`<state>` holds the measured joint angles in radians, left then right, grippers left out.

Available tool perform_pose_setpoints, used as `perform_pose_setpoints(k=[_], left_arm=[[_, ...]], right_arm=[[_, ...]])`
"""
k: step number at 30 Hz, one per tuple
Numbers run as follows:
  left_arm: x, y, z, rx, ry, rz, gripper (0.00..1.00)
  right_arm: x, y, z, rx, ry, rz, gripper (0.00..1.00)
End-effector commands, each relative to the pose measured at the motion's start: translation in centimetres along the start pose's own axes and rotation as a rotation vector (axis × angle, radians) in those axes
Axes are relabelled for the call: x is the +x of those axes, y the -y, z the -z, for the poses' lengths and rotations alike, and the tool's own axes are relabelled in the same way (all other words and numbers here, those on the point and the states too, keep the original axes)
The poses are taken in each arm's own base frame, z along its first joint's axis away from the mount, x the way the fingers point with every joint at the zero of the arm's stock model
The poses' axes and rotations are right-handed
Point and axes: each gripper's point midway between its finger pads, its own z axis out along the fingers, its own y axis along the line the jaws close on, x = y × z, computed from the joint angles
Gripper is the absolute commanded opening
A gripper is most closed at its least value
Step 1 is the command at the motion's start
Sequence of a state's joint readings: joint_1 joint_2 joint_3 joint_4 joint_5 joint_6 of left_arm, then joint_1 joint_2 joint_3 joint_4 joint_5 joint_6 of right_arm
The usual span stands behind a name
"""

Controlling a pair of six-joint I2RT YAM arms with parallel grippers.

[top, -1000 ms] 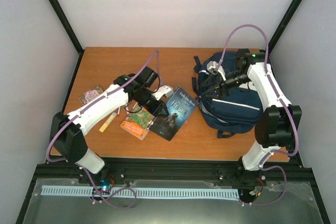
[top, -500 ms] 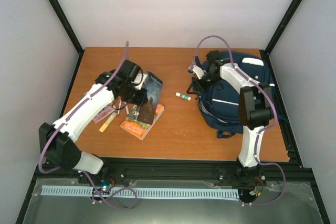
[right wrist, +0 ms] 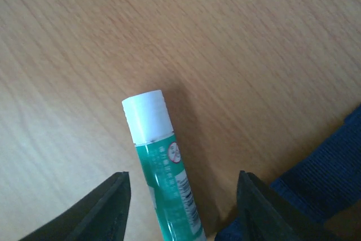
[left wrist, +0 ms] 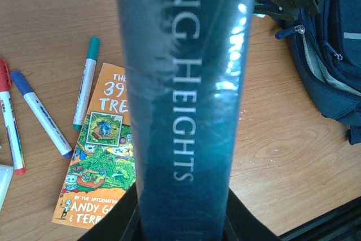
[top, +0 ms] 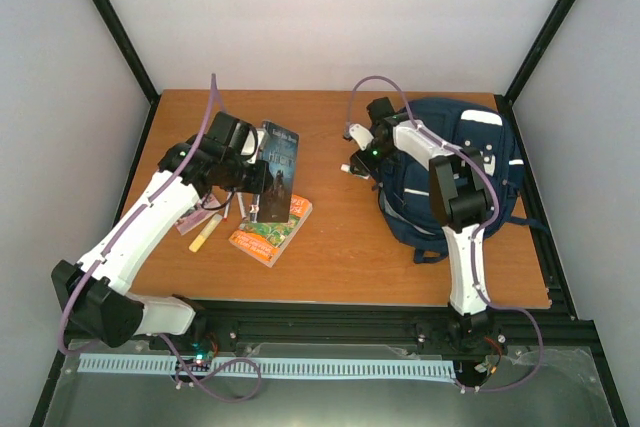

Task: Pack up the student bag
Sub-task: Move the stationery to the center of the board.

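Over glue stick (right wrist: 159,162): R gripper (right wrist: 183,196) astride

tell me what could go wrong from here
The dark book is gripped by the left end effector near one edge only, so it could pivot or slip onto the orange book below. The round glue stick lies slanted between the open fingers of the right end effector, close to the student bag; closing might roll it away or catch fabric.
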<state>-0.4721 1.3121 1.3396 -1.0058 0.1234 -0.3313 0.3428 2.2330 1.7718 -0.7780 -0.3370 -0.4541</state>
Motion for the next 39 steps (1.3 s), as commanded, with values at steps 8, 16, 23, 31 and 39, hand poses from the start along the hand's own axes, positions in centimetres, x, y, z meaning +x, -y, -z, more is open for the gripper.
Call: perform_pose_setpoints(k=[8,16,23,31,39], left_arm=[[-3.5,1.7,1.9,0.070,0.157,-0.012,0.01],[-4.8,1.6,3.4,0.050,0.211,-0.014,0.01],[-6.4,1.9,5.8,0.046,0.276,-0.020,0.01],[-8.1,0.6,8.8,-0.046,0.355,0.005,0.01],[-8.0,-0.3,10.2,-0.087,0.408,0.022,0.01]], right_arm=[[1.0,1.0,-2.0,0.057,-0.061,-0.006,0.35],[1.4,-3.6,0.7,-0.025,0.012,0.148,0.18],[4.9,-12.6,3.9,-0.226,0.062,0.546,0.18],[7.3,-19.5,2.9,-0.196,-0.022,1.039,0.19],[6.0,-24.2,0.5,-0.123,-0.062,1.393,0.20]])
